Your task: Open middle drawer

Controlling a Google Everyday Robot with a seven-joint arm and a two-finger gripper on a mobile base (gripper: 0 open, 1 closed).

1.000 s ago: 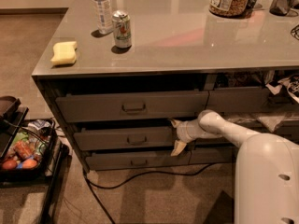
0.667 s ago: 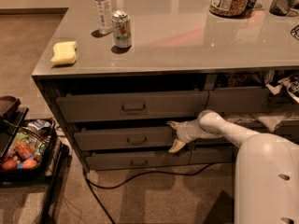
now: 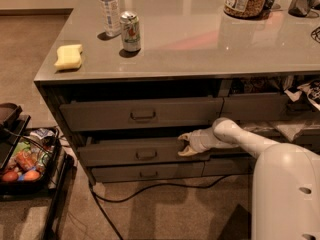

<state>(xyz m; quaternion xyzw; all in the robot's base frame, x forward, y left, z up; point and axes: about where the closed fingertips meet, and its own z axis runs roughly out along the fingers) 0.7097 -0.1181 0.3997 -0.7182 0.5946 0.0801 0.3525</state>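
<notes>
The end effector [image 3: 184,145], partly open, sits at the right edge of the partly pulled-out middle drawer [image 3: 125,151].

Single view. Camera high, behind robot's own arm [image 3: 280,184], whose white bulk fills lower-right foreground. Faces forward and steeply down: surface [image 3: 200,44] top seen from above, drawer fronts below it seen at slant. Middle range; surface's left corner and floor [image 3: 30,39] beside it in frame, right end and far edge cut off. Tool [image 3: 184,145] just below frame centre, at right end of middle drawer [image 3: 135,153] front.
</notes>
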